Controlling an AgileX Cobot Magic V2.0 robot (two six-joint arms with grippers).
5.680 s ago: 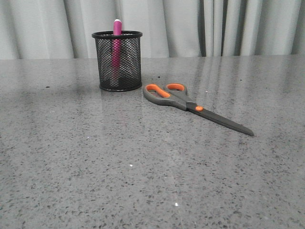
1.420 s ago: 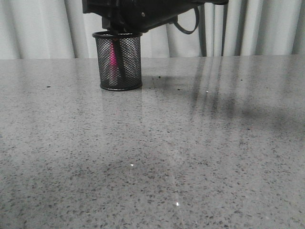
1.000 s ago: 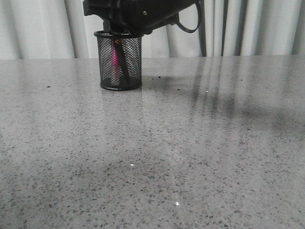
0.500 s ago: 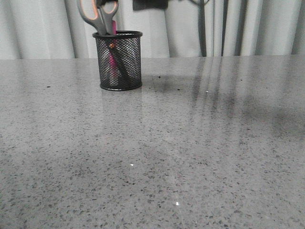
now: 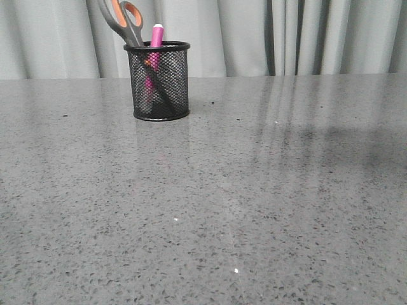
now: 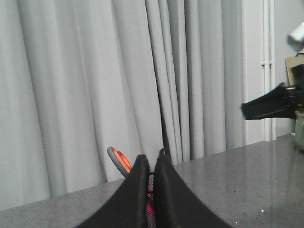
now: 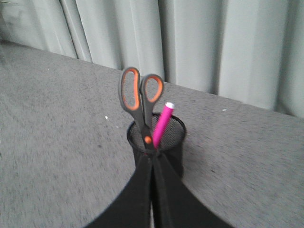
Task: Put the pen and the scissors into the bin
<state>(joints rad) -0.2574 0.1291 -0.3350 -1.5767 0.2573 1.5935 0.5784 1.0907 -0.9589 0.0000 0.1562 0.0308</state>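
The scissors (image 5: 121,20) stand blades down in the bin (image 5: 157,81), with the pen (image 5: 154,44) beside them. The right gripper (image 7: 153,164) and left gripper (image 6: 152,166) are both pressed together, holding nothing. Pull away gently without bumping the bin

Curtained test bench: grey curtains (image 5: 254,35), speckled tabletop (image 5: 254,190)

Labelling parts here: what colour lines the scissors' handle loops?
Orange, lining grey handles of the scissors; the right wrist view shows it best.
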